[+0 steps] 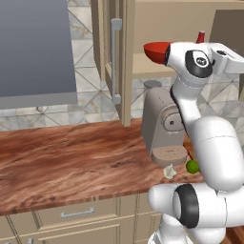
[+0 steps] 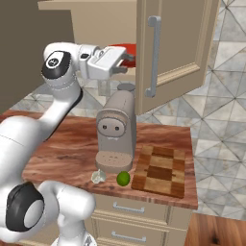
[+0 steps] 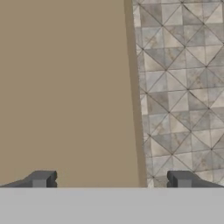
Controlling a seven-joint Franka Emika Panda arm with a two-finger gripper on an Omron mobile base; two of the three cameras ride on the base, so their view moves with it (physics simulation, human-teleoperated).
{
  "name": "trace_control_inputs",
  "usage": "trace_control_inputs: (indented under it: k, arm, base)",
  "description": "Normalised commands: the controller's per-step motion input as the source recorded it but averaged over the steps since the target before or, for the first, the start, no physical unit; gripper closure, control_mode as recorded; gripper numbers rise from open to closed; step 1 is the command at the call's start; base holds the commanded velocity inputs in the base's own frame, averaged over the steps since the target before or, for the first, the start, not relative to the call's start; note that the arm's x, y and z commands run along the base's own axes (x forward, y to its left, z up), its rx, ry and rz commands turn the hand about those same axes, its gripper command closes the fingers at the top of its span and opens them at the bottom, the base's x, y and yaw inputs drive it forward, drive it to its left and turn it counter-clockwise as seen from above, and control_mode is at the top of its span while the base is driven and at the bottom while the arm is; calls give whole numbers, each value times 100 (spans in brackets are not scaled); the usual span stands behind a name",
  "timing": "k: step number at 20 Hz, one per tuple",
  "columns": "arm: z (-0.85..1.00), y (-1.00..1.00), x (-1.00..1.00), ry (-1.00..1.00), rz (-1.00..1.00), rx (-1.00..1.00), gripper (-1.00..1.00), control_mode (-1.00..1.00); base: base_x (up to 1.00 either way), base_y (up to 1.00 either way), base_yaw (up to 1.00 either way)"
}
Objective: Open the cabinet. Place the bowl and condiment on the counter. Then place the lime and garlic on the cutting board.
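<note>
My fingers point(image 3: 111, 180) stand wide apart with nothing between them, up at the open cabinet point(image 2: 173, 43). My arm hides most of the bowl point(image 1: 156, 51) on its shelf and all but the tip of the condiment point(image 1: 201, 36). Lime point(image 2: 123, 178) and garlic point(image 2: 98, 177) lie on the counter point(image 1: 62, 157), near its front edge, left of the board point(image 2: 161, 170).
</note>
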Motion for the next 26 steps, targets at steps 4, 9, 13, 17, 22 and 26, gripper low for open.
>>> trace_control_inputs:
  k: [4,9,13,17,22,26]
  arm:
    - [0,-28,10,0,-4,0,-100,-100]
    - [-1,-33,4,0,-4,0,-100,-100]
    - [-1,-47,0,0,-3,0,-100,-100]
    - [-4,-53,0,0,-2,0,-100,-100]
    - [-8,-61,0,0,-3,0,-100,-100]
    - [-10,-69,0,0,-3,0,-100,-100]
  base:
    - [0,0,0]
    - [0,0,0]
    - [0,0,0]
    - [0,0,0]
    - [0,0,0]
    - [0,0,0]
